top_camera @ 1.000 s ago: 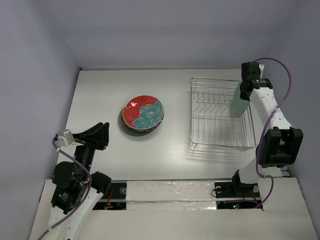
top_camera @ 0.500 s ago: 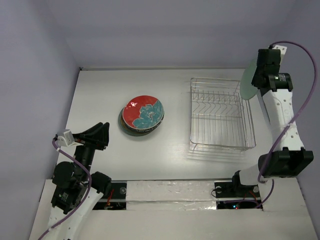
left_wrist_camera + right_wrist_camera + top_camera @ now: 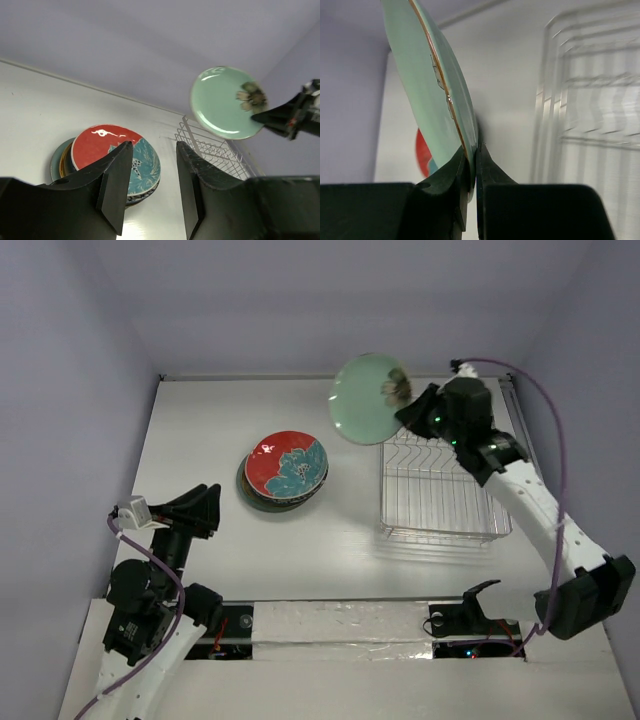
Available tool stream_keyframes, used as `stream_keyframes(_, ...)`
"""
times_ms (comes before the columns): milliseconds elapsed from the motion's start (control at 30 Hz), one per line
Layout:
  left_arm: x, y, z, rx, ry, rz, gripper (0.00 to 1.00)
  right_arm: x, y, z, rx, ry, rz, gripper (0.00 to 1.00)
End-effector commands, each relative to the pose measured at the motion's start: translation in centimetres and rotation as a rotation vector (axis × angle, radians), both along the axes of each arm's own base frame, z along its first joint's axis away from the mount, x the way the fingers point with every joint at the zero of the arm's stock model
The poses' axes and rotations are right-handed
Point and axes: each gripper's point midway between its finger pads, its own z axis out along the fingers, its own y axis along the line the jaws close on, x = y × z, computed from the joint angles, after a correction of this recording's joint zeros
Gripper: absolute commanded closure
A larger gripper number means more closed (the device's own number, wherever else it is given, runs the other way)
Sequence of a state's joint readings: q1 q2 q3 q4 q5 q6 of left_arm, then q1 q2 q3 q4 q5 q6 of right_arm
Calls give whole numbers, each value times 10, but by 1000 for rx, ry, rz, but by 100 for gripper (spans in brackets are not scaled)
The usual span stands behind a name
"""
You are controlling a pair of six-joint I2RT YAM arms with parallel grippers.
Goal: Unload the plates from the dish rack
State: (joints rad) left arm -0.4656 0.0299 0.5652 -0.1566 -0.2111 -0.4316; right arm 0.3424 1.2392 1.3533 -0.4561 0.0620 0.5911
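A white table (image 3: 200,430) sits inside pale lavender walls (image 3: 330,300), and my two arms rise from its near edge. My right gripper (image 3: 408,412) is pinched tight on the rim of the mint green plate (image 3: 365,400), with one finger on each face, as my right wrist camera shows from edge-on. I hold the plate in the air, clear of the table, tilted so that its face turns up toward the overhead camera. It hangs over the far left corner of the dish rack (image 3: 440,532). A small brownish flower motif sits on the plate beside my grip. The silver wire rack stands on the right side of the table, its divider prongs upright. To its left and well apart, near the middle of the table, lies the stack of plates (image 3: 250,492). On top is the red plate (image 3: 275,455), which has a teal flower, and darker rims show beneath it. My left gripper (image 3: 205,508) hangs near the left front of the table, pointing toward the stack, with its fingers parted and nothing between them.
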Motion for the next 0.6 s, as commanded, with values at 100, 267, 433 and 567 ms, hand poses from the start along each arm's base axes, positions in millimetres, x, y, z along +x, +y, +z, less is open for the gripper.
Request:
stream_keyframes(100,3,-4,5,-5,-4,-15,62,-11,151,53,475,-166,356,100)
stream_keyframes(267,5,-6,2,0,12,-16,62,-4,206,15,535,-79,407,100)
stream_keyframes(433,5,-6,2,0,12,-16,62,12,237,-35,556,34,378,100)
stream_keyframes(567,5,-6,2,2,13,-15,62,12,250,-68,541,104,368,100)
